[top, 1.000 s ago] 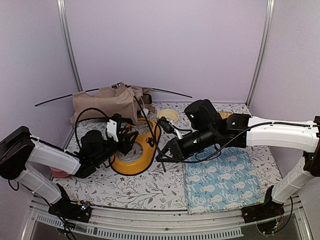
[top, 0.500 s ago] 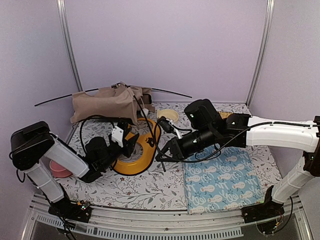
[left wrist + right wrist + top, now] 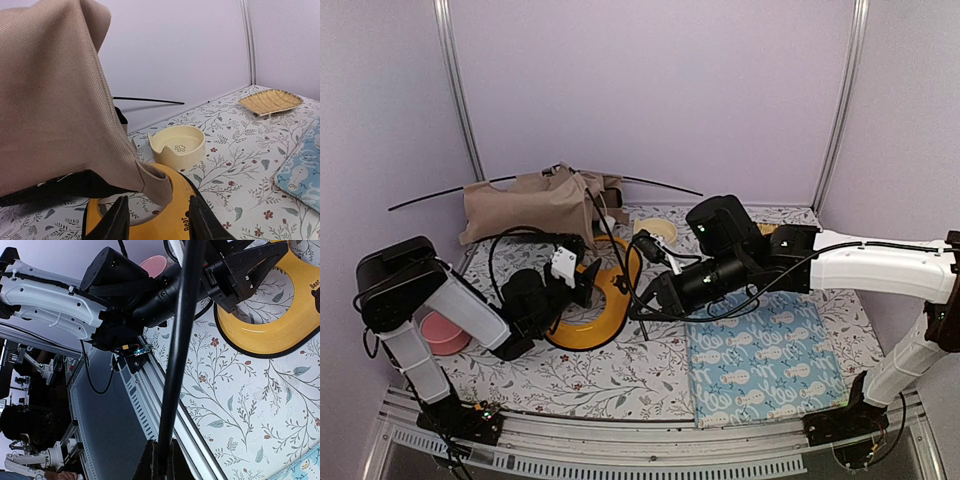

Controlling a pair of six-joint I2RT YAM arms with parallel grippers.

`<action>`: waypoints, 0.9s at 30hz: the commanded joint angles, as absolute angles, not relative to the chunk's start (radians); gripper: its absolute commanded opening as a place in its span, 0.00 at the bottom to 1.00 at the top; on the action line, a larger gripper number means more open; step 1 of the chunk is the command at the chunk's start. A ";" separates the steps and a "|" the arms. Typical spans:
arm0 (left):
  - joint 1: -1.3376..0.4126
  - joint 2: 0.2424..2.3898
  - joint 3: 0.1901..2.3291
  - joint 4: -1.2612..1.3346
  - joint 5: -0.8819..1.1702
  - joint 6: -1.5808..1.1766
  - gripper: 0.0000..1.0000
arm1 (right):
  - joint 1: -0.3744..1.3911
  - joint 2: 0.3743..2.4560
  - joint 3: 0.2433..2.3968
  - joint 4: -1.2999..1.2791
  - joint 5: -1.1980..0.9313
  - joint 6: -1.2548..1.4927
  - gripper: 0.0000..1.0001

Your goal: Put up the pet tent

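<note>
Beige, 1 pet tent [image 3: 525, 205] slumps at the table's [image 3: 620, 375] far-left corner. The right gripper [image 3: 159, 452] pinches 1 black pole [image 3: 180, 340]; the left gripper [image 3: 158, 210] holds its jaws spread over 1 yellow tray [image 3: 595, 325].

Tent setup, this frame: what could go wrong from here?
The right pincer pinches the thin black pole near its lower end, so the long pole may slip or twist out. The left pincer is open at a hanging corner of the pet tent, just above the yellow bowl tray. Closing might miss fabric or nip the tray.
</note>
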State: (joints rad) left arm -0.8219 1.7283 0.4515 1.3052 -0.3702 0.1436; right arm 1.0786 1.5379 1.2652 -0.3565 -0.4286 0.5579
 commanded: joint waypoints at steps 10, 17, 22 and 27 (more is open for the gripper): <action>-0.823 1.793 0.507 1.304 -0.402 0.121 0.36 | 1.063 1.539 1.299 -0.292 -0.407 0.549 0.00; -0.816 1.809 0.518 1.303 -0.416 0.103 0.35 | 1.063 1.539 1.299 -0.289 -0.410 0.551 0.00; -0.810 1.817 0.530 1.301 -0.423 0.096 0.34 | 1.063 1.537 1.296 -0.287 -0.410 0.552 0.00; -0.806 1.818 0.539 1.303 -0.424 0.097 0.30 | 1.063 1.542 1.296 -0.282 -0.423 0.557 0.00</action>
State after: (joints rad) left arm -0.8146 1.8038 0.5159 1.2964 -0.4141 0.1017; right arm 1.0786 1.5379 1.2652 -0.3534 -0.4335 0.5640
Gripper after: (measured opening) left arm 0.313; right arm 0.045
